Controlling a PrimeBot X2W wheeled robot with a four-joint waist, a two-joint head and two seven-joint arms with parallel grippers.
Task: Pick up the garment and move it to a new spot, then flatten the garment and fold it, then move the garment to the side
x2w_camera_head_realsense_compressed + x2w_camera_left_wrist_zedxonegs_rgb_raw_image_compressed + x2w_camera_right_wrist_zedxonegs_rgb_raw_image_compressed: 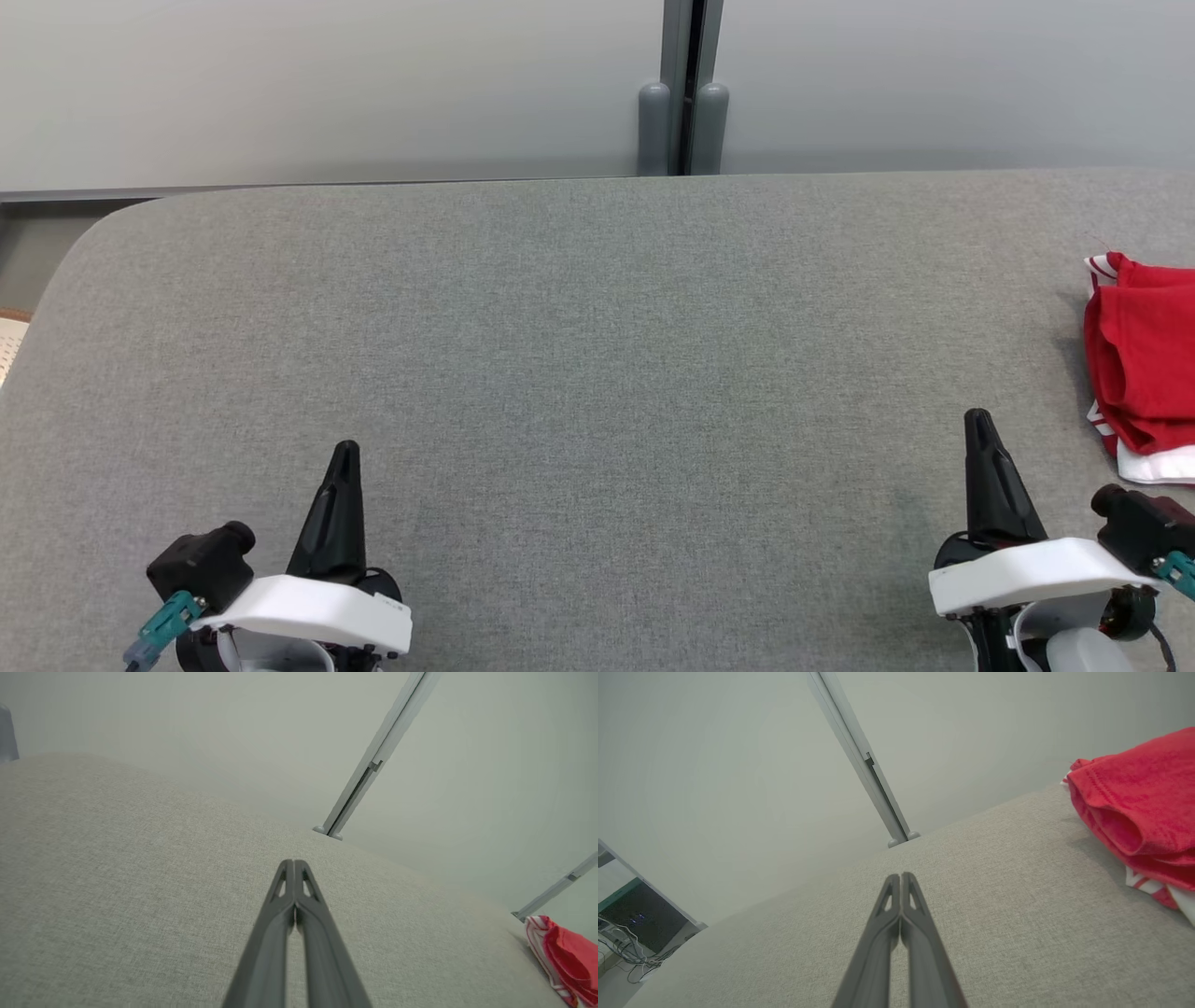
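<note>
Garment: red garment (1144,369) with white trim, folded in a compact stack at right edge of grey padded table (597,327) | Left gripper (344,450): jaws pressed together, empty, low | Right gripper (977,418): likewise pressed together, empty, near garment, not touching | Judgement: rest pose, arms clear of cloth.
</note>
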